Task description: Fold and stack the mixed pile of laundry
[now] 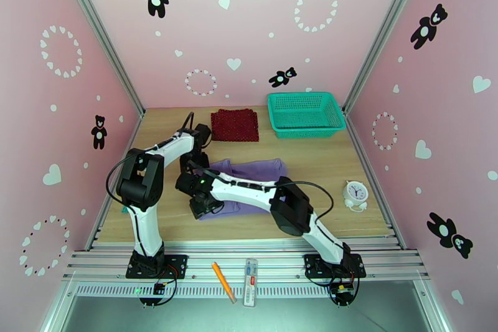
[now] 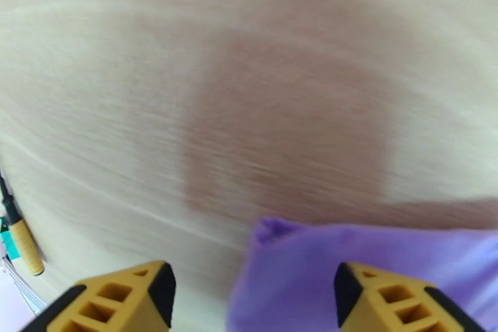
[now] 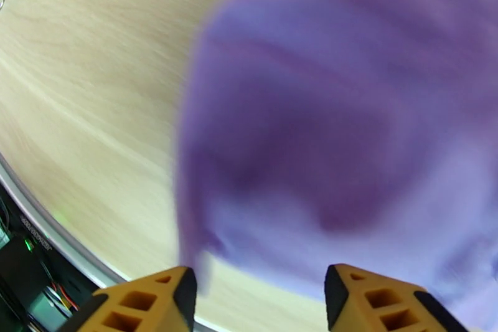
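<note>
— Progress, please: how far along am I?
— Roughly halfway, I'd judge. Your dark red cloth (image 1: 234, 125) lies folded square at the table's far edge, beside the teal mesh basket (image 1: 305, 114). The lavender T-shirt (image 1: 255, 171) sits mid-table, apparently part-folded and not yet stacked.
— And the claws?
— Your left gripper (image 2: 255, 293) and right gripper (image 3: 261, 299) hang over the shirt's left end, jaws apart, pinching nothing.
— Any writing?
— None you could read. The small clock (image 1: 355, 195) and the slim pack (image 1: 250, 273) on the front rail are too tiny.
</note>
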Available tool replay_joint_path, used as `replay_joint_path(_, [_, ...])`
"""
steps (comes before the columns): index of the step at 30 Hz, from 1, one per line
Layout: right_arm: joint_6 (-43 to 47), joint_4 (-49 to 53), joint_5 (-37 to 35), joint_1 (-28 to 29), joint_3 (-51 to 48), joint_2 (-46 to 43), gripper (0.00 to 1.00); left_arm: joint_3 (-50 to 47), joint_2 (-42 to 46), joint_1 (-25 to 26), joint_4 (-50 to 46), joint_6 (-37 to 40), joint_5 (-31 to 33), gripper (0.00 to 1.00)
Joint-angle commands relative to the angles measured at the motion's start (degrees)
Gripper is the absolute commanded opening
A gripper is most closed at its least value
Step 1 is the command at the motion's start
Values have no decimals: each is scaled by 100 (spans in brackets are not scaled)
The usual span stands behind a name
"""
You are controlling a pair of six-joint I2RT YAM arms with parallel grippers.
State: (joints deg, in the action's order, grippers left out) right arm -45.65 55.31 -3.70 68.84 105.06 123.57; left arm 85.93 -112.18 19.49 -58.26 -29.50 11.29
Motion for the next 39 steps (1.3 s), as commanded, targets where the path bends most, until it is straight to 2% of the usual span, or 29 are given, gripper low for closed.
replay_joint_path(1, [-338,191,-695,-253,-925,-1474,62,837,503,474,-474,216,127,76])
replay_joint_path(6, [-751,-194,-850,-723,-2742,-3355,70,2007,160,1038,-739,400,13,82])
replay_joint_path(9, [-978,-336,-821,-1112,-3786,-4401,71,2780,-314,1387,-730,665,-517,79])
replay_joint_path(13, [-1071,-692,-411,-1949,-5033,-5599,69,4170,-1409,1944,-899,1172,-1497,75])
replay_joint_path(18, [-967,-794,-45,-2938,-5915,-6607,66,5721,-2826,2371,-1081,1397,-2187,73])
replay_joint_path(22, [-740,-746,256,-3545,-6228,-6896,64,6104,-3445,2468,-821,1417,-2649,70])
replay_joint_path(26, [-556,-913,585,-3918,-6500,-6692,63,6066,-3701,2481,-411,1318,-2746,69])
replay_joint_path(32, [-618,-1351,700,-4027,-6848,-6224,61,6133,-4052,2488,2,1186,-2634,69])
replay_joint_path(39, [-669,-1723,752,-4022,-6884,-5650,60,6456,-4510,2518,-122,1242,-2459,70])
